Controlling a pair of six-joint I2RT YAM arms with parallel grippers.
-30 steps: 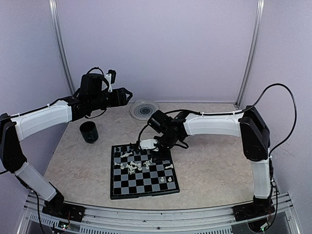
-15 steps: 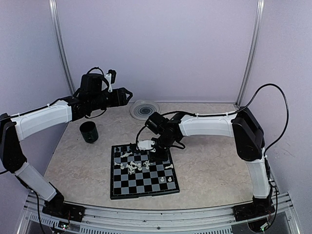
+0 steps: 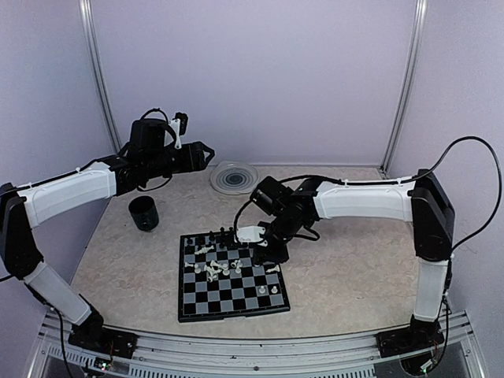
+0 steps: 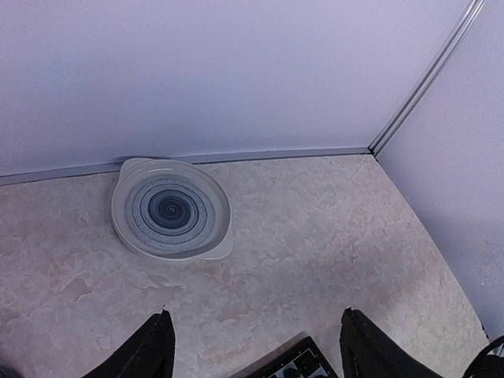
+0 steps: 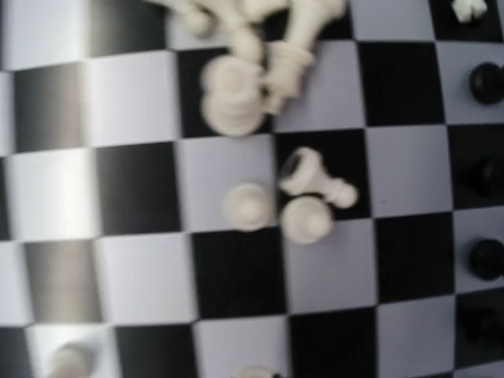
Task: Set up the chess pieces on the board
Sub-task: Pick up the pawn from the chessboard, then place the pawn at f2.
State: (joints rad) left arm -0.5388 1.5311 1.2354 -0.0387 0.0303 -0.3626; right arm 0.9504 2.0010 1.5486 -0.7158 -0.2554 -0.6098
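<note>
Black-and-white chequered board [image 3: 228,301], cream pieces [image 3: 213,269]

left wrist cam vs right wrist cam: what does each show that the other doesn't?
Left wrist only: the round ridged plate on the tabletop, and the left claw with its fingers wide apart.

Right wrist only: a close-up of jumbled cream pieces, one tipped piece lying on its side, and black pieces along the right edge. No claw fingers in frame.

Both: the board, just a corner in the left wrist view, filling the right wrist view.
</note>
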